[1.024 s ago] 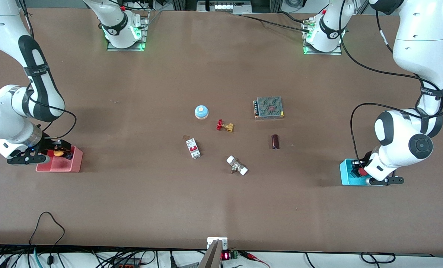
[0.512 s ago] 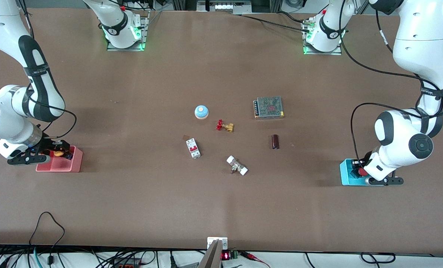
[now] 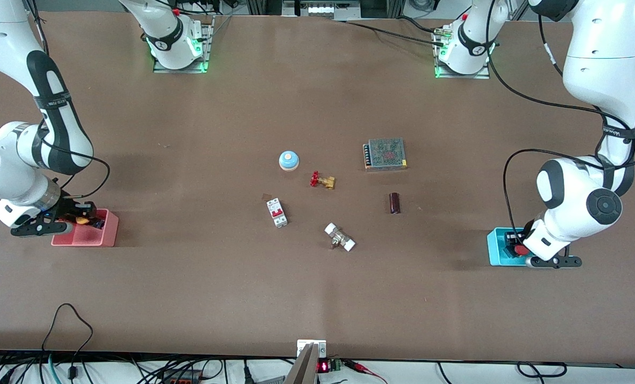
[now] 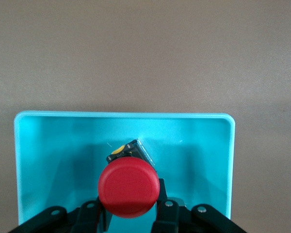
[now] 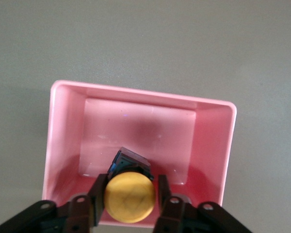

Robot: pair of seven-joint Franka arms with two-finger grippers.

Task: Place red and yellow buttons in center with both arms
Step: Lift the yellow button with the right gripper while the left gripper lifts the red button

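Observation:
The red button [image 4: 128,187] sits between the fingers of my left gripper [image 4: 131,206], which is opening around its black body over the turquoise bin [image 4: 194,145]. In the front view this gripper [image 3: 516,248] and the red cap [image 3: 521,249] are at the bin [image 3: 495,246] at the left arm's end of the table. My right gripper [image 5: 129,195] is closing around the yellow button [image 5: 129,196] over the pink bin [image 5: 68,126]. In the front view this gripper [image 3: 78,217] is closing around the yellow cap [image 3: 83,220] over the pink bin [image 3: 90,237] at the right arm's end.
Round the table's middle lie a light-blue bell [image 3: 288,160], a brass valve with red handle [image 3: 323,181], a white circuit breaker [image 3: 277,212], a white-ended fitting [image 3: 340,237], a dark cylinder [image 3: 395,202] and a mesh power supply [image 3: 385,153].
My left gripper has shifted a little toward the front camera with the red button. My right gripper has begun to close around the yellow button. The things in the middle have not moved.

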